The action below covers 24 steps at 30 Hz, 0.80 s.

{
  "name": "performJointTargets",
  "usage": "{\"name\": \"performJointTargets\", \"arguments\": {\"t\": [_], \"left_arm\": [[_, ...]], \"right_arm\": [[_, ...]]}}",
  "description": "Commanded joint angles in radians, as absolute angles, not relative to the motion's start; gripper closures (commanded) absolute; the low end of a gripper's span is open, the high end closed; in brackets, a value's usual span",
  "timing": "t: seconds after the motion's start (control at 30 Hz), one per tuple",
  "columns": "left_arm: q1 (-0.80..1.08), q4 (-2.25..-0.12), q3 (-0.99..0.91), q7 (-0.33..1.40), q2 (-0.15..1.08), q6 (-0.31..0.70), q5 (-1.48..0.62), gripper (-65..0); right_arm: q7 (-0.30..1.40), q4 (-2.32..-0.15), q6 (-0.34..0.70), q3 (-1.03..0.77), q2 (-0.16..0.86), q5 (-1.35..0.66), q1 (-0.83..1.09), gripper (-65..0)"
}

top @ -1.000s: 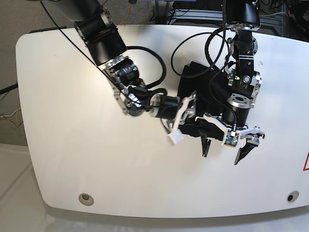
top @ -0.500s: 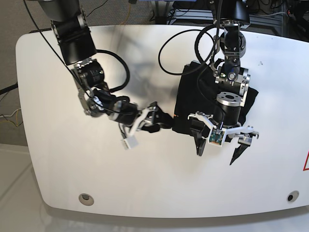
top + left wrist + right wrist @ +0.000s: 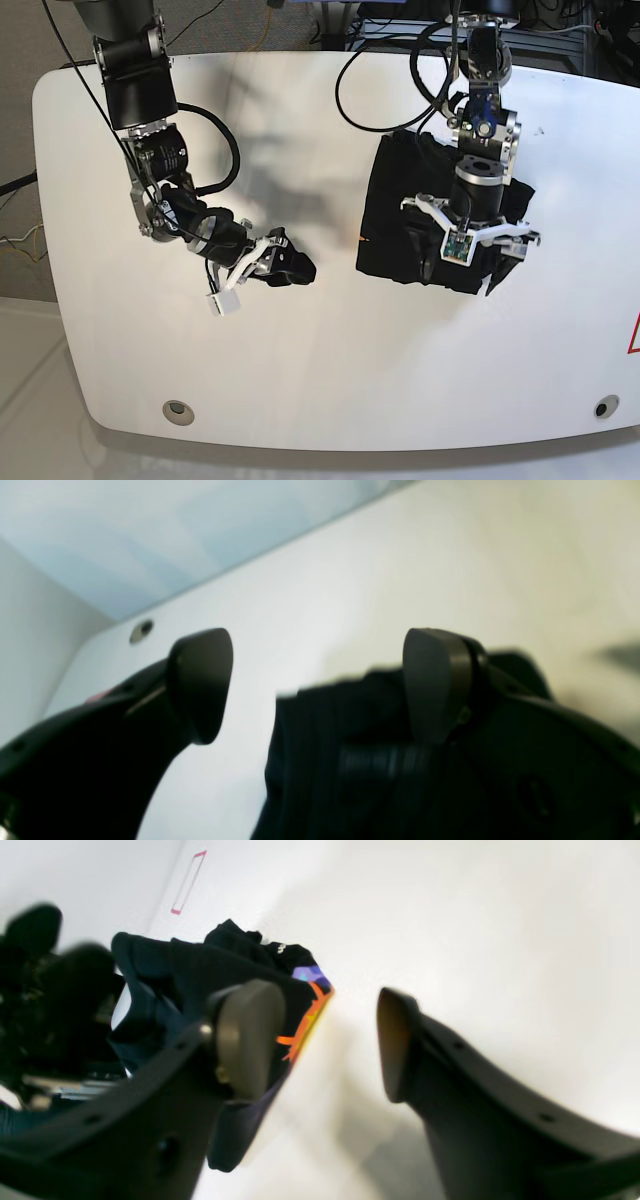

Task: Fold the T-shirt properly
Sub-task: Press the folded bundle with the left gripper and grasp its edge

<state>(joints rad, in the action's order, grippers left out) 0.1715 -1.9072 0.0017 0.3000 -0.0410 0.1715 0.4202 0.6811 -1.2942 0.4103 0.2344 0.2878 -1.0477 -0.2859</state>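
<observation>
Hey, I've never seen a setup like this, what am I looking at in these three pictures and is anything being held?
This is a two-armed robot at a white table. The overhead base picture shows both black arms; the other two pictures come from cameras mounted on each wrist, looking out between the fingers. On the table lies a folded black cloth T-shirt with a purple and orange print at one edge. The left end effector hovers over the shirt with its jaws spread wide and nothing between them. The right end effector sits off to the side above bare table, jaws apart, also empty. So nothing is being held.
</observation>
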Motion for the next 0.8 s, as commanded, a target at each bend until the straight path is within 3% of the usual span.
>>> {"name": "performJointTargets", "arguments": {"t": [0.0,0.2,0.53,0.77], "left_arm": [[0.186,-1.937,0.004,0.291,-0.059,0.162,0.421,-50.5],[0.206,-1.942,-0.013,0.383,-0.088,0.162,0.424,-50.3],[0.262,-1.942,-0.047,0.403,-0.117,0.163,0.424,-44.8],[0.312,-1.942,-0.048,0.403,-0.139,0.162,0.421,-44.5]], "right_arm": [[0.662,-1.313,0.423,0.231,0.286,-1.070,-0.312,-26.2],[0.661,-1.313,0.423,0.232,0.255,-1.069,-0.323,-16.5],[0.691,-1.317,0.423,0.239,0.170,-0.946,-0.360,-17.3],[0.710,-1.317,0.423,0.277,0.094,-0.835,-0.387,-17.3]]}}
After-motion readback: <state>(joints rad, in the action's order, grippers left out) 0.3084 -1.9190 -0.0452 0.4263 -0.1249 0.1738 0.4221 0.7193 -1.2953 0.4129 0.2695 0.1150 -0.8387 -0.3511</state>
